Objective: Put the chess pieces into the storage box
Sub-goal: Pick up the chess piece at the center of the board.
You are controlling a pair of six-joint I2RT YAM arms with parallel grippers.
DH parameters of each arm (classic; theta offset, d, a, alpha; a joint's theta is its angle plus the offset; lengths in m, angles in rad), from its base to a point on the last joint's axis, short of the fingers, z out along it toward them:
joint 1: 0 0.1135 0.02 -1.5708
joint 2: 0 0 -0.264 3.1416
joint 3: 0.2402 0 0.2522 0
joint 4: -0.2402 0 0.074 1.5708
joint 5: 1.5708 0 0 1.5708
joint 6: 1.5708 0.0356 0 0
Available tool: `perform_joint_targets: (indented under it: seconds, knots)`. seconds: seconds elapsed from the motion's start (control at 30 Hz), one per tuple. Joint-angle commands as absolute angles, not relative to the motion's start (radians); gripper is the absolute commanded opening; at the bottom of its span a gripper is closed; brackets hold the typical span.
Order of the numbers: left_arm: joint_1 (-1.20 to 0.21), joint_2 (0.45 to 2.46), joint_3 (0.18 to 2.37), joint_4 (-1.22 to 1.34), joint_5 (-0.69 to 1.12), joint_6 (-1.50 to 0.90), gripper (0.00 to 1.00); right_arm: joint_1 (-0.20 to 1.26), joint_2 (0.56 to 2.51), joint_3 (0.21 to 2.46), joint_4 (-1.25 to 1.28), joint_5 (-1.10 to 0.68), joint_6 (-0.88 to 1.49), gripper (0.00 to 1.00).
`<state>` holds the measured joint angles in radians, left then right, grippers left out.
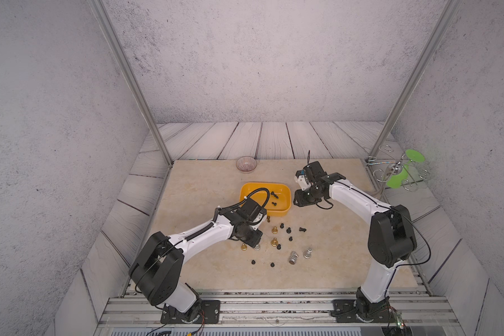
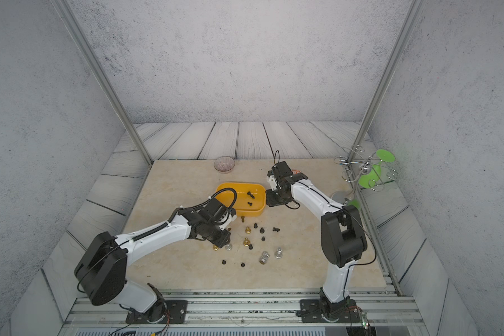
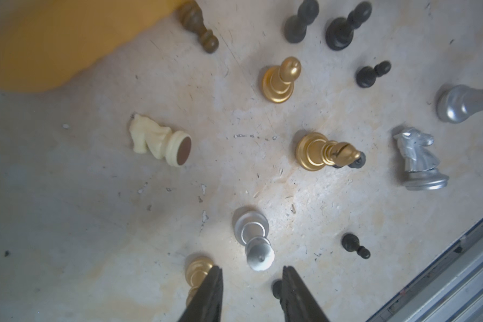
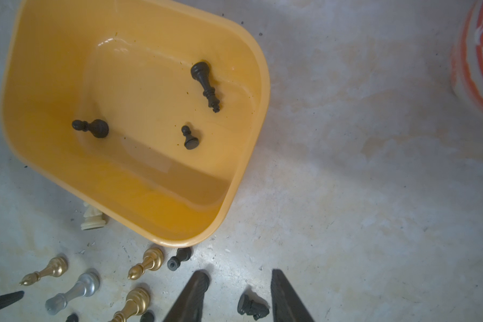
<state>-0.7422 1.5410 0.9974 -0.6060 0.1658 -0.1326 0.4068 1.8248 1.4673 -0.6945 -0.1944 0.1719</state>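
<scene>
Box [image 4: 156, 220], shallow yellow-orange, holds three black pieces [image 4: 205, 80]; left gripper [image 3: 251, 269] and right gripper [image 4: 239, 273] gape.

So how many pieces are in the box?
3, all black: a tall piece near one end of the storage box, a small pawn beside it, a larger pawn farther off. None seems hidden.

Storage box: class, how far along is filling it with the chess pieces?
Done so far: three black pieces lie in the storage box. In hand: nothing; left gripper and right gripper show open, empty fingers. Left: cream knight, gold pieces, silver pieces and other black pieces on the table.
</scene>
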Motion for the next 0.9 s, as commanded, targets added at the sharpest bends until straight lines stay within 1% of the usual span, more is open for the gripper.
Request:
perform_joint_targets:
  seconds: [0.0, 0.17, 0.53, 0.87]
  knots:
    - [-0.772, 1.574, 1.042, -0.656, 0.121, -0.112, 0.40, 0.396, 1.741, 1.452, -0.689, -0.215, 0.173, 0.42]
    - [-0.799, 1.618, 1.068, -0.670, 0.081, -0.117, 0.41, 0.385, 1.732, 1.427, -0.672, -0.225, 0.179, 0.42]
    - [-0.804, 1.655, 1.077, -0.665, 0.032, -0.135, 0.41, 0.377, 1.727, 1.415, -0.669, -0.225, 0.184, 0.42]
    - [-0.805, 1.678, 1.074, -0.644, 0.063, -0.133, 0.33, 0.376, 1.725, 1.407, -0.667, -0.226, 0.189, 0.42]
